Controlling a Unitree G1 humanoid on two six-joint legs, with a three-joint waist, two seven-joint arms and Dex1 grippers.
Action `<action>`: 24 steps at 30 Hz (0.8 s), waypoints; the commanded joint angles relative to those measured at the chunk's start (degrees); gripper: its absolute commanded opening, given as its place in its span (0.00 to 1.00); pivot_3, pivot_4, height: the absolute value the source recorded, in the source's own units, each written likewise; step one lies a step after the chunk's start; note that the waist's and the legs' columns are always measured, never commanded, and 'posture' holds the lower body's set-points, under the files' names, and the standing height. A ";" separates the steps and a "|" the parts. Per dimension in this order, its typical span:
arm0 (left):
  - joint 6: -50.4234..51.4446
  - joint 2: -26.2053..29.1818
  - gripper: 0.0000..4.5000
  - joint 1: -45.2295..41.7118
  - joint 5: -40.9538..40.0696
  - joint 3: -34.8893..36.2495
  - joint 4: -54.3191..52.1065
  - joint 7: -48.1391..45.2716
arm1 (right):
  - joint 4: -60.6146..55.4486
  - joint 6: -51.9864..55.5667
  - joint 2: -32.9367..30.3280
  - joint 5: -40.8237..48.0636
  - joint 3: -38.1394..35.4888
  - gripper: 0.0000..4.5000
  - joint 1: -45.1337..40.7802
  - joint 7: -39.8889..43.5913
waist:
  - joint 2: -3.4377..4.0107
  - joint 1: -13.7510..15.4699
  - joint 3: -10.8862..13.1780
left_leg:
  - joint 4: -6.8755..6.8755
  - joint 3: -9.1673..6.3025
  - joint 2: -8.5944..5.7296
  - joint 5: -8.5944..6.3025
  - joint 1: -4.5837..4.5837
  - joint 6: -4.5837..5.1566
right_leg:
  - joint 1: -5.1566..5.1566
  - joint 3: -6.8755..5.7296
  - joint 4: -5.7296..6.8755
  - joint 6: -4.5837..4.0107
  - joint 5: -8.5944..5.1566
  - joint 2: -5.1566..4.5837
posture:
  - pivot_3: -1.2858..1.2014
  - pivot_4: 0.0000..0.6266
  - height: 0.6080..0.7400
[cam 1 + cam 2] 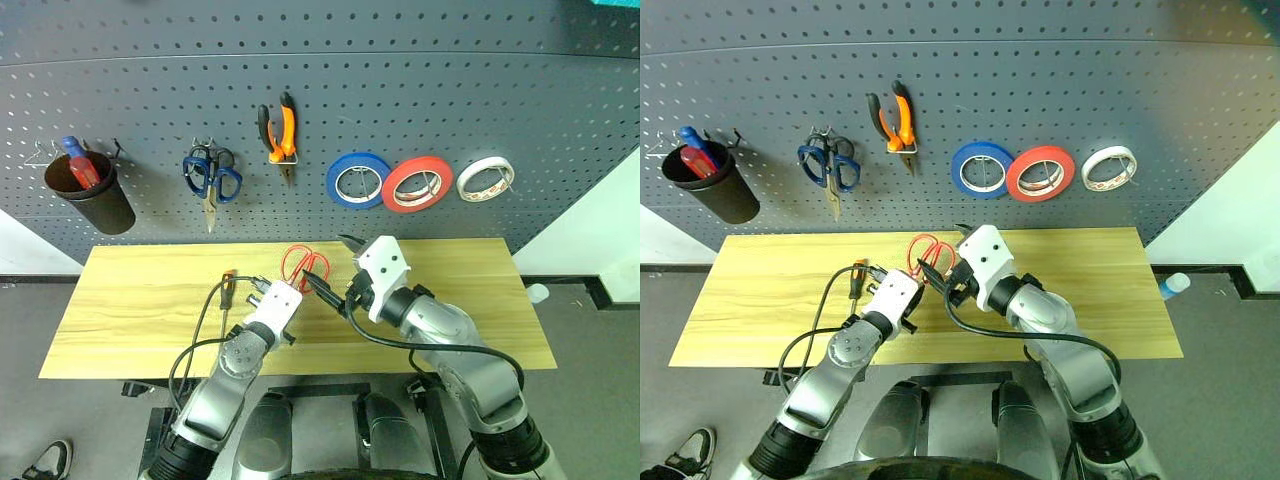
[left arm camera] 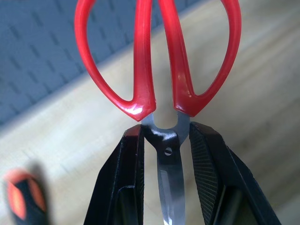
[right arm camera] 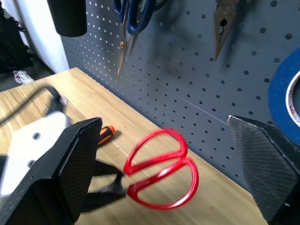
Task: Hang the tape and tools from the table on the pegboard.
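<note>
1. The left tool (image 1: 262, 287) pinches the red-handled steel scissors (image 1: 304, 266) at the pivot, above the light wooden desk (image 1: 130, 310); hanging them is in hand.
2. The right tool (image 1: 334, 268) stands spread beside them.
3. Next, the handle loops must meet a free hook on the dark grey perforated pegboard (image 1: 420, 90).

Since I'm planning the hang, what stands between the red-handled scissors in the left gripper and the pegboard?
Nothing visible. The left gripper holds the red scissors by the blades, loops toward the pegboard; only bare table lies between. The open right gripper waits alongside.

Scissors: two, red pair (image 1: 304, 265), blue pair (image 1: 211, 176). Tape rolls: three (image 1: 417, 184). Pliers: one (image 1: 279, 130). Screwdrivers: one (image 1: 227, 289).
</note>
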 commanded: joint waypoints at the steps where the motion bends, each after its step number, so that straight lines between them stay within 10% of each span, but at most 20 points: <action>1: -7.43 0.55 0.23 1.51 2.85 -0.32 -2.01 1.50 | 0.22 -2.24 0.63 -0.32 -0.47 1.00 -1.22 0.36 | -0.03 0.03 -0.12 | 0.00 0.00 0.00 0.00 0.00 0.00 | 0.00 0.00 0.00 0.00 0.00 0.00 | 0.64 0.16 0.52; 24: -29.64 -1.91 0.23 -1.22 5.41 11.05 2.72 9.69 | 0.44 -18.98 -0.53 8.10 -10.94 1.00 7.14 8.45 | -0.15 1.41 -3.27 | 0.02 0.00 -0.01 0.00 0.10 0.00 | 0.19 0.00 0.01 0.01 0.02 0.00 | 0.65 0.09 0.52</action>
